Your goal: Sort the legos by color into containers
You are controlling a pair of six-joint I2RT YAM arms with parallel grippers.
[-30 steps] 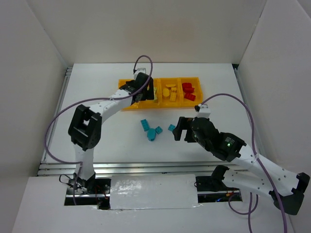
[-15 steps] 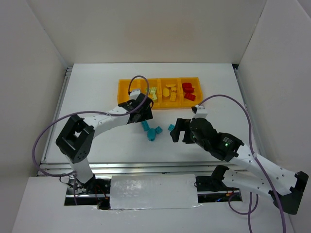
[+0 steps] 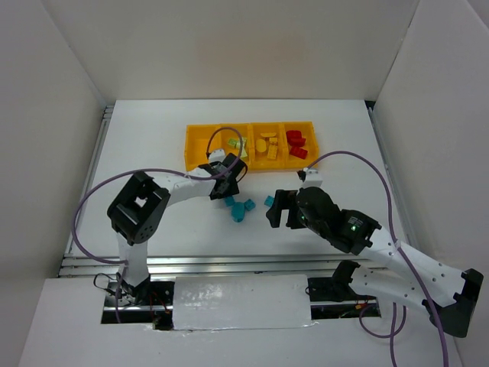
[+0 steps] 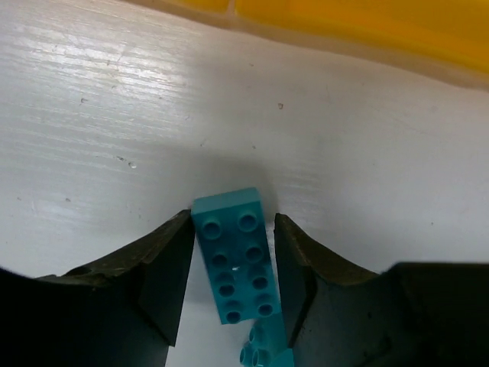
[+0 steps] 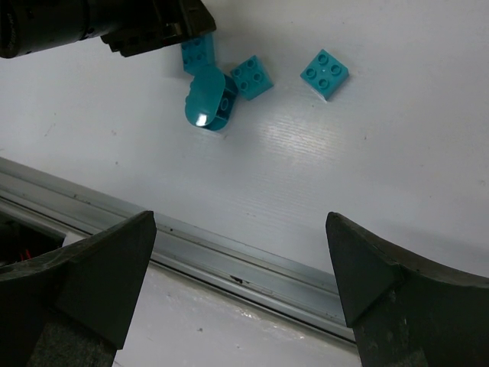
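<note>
Since cyan's compartment sits unfilled, you have: left gripper (image 4: 233, 237) half-closed astride long cyan brick (image 4: 235, 269), on table (image 3: 153, 138) just near of tray (image 3: 200, 141), grip unconfirmed; right gripper (image 5: 241, 264) wide, empty.

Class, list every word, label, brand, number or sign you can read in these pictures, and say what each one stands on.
There is none that can be read.
The studs of the cyan brick are seen close up in the left wrist view but show no legible lettering.
The orange-yellow tray is plain.
The right arm carries only a small green light, with no mark that can be made out.
</note>
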